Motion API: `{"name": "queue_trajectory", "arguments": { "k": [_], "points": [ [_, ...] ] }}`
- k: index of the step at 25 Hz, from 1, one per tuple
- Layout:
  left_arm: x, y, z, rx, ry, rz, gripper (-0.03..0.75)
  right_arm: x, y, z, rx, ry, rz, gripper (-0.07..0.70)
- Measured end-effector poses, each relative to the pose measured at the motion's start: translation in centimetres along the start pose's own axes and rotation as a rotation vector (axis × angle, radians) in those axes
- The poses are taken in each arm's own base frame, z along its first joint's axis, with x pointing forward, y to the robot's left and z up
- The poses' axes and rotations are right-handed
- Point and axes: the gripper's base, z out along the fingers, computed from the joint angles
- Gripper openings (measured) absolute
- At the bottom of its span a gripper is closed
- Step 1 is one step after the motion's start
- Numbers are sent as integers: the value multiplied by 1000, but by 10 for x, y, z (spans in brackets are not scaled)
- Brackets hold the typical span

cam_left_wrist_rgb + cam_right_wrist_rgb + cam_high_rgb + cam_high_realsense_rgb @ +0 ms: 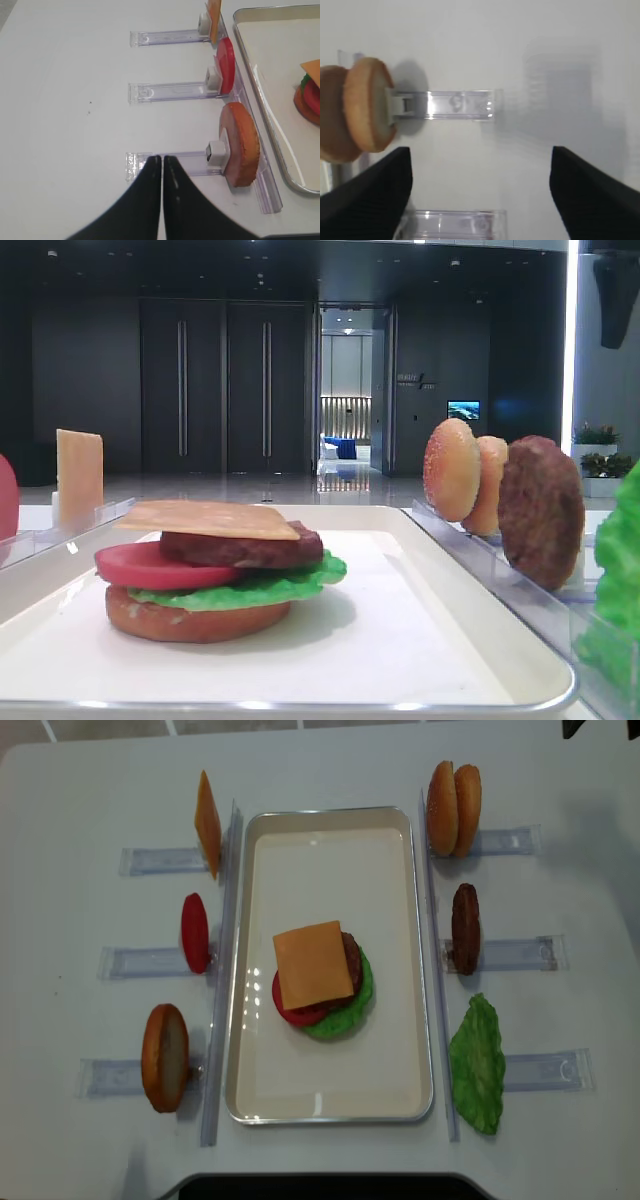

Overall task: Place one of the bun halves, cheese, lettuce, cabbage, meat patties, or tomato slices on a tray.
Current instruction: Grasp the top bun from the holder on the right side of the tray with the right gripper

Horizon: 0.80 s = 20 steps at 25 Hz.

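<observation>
Currently: left gripper [162, 159] clenched, empty, bun base [240, 144] racked just ahead-right; right gripper [481, 165] released, bun halves [357, 112] ahead-left.

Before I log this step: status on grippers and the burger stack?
Left gripper shut, empty. Right gripper open, empty. Cheese tops stack on tray. Nothing blocking.

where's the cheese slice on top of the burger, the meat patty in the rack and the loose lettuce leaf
cheese slice [313, 964]: overhead view, middle of its flat top.
meat patty [464, 928]: overhead view, middle of its upright edge.
lettuce leaf [478, 1066]: overhead view, centre of the leaf.
</observation>
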Motion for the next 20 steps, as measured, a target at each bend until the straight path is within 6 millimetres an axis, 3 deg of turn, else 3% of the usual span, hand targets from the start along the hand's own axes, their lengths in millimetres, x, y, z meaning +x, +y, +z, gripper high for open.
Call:
{"name": "queue_trajectory", "arguments": {
  "k": [8, 11, 15, 20],
  "points": [
    [0, 0, 0, 0, 0, 0, 0, 17, 111, 4, -92, 21, -112, 538],
    [0, 0, 0, 0, 0, 0, 0, 24, 143, 4, -131, -10, -146, 538],
    [0, 0, 0, 0, 0, 0, 0, 27, 162, 10, -131, -24, -169, 538],
    [0, 0, 0, 0, 0, 0, 0, 23, 159, 33, -75, -10, -183, 538]
  ]
}}
